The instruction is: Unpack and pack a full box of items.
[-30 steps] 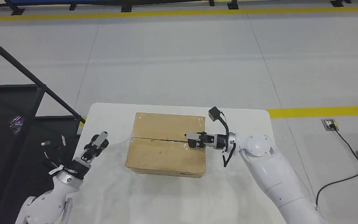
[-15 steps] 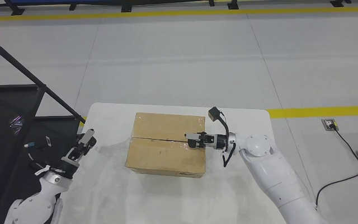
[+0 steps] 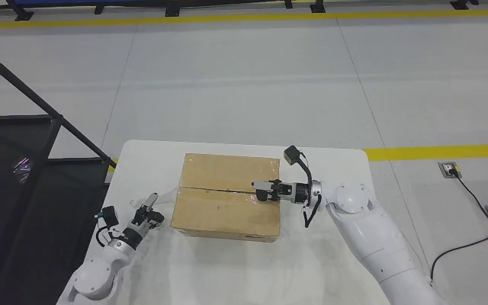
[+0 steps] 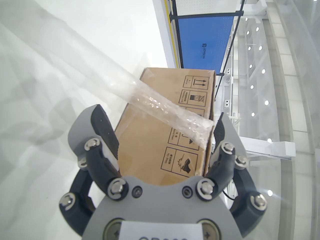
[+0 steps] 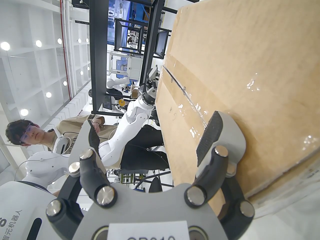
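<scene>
A shut brown cardboard box (image 3: 227, 197) stands in the middle of the white table (image 3: 328, 162), with clear tape along its top seam. My right gripper (image 3: 261, 191) is open at the right end of that seam; one finger (image 5: 212, 136) rests on the taped box top (image 5: 237, 63). My left gripper (image 3: 150, 210) is low beside the box's left end. It is open, and the box's end face (image 4: 155, 146) with its strip of clear tape (image 4: 172, 108) lies just ahead between the fingers (image 4: 103, 128). The left gripper (image 5: 150, 86) also shows beyond the box's far end.
The table's front is bare. A black metal frame and dark netting (image 3: 38, 164) stand off the table's left edge. Bare table lies behind the box and to its right.
My left gripper swung out toward the table's left edge, then came back low and close to the box's left end. The right arm and the box have not moved.
</scene>
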